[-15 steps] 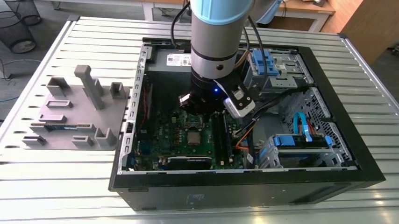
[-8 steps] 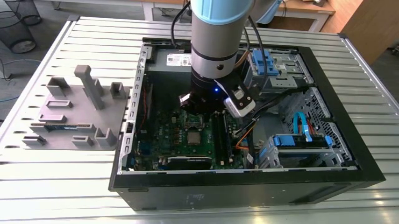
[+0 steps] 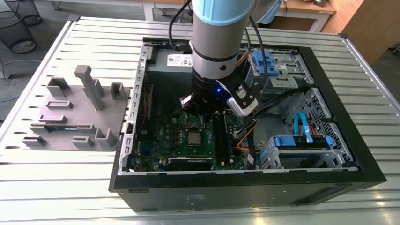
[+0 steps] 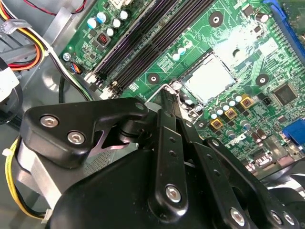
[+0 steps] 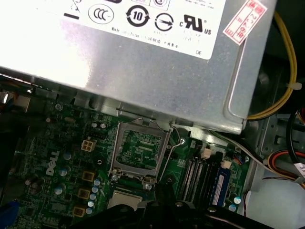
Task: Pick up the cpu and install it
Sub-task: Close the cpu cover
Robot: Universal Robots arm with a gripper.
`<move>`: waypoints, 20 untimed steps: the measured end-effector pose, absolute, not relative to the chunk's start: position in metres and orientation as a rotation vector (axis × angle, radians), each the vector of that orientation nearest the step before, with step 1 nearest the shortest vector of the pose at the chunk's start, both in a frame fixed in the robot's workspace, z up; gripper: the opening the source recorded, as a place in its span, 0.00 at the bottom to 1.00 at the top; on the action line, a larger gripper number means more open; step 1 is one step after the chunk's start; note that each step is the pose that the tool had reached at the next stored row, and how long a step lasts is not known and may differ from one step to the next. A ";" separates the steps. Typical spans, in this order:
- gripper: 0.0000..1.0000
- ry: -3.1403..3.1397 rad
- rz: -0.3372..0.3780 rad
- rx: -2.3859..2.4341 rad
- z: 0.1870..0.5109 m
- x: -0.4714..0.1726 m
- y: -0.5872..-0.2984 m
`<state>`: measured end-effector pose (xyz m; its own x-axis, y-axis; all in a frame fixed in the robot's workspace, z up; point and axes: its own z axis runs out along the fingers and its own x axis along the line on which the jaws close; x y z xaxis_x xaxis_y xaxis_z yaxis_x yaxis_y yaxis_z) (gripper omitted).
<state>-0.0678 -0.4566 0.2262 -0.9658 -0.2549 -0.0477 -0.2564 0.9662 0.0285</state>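
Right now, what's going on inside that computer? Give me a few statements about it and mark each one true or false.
1. The cpu sits in its place on the green board. True.
2. The metal lid is shut over the cpu. False: the lid is swung open, clear of the cpu.
3. The grey tray lies inside the case. False: it lies on the table, outside the case, on the exterior view's left.
4. The arm reaches down into the open case, above the board. True.
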 end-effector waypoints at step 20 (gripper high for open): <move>0.11 3.071 0.054 -0.401 0.226 -0.066 -0.456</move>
<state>-0.0665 -0.4558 0.2259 -0.9655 -0.2561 -0.0477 -0.2576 0.9658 0.0287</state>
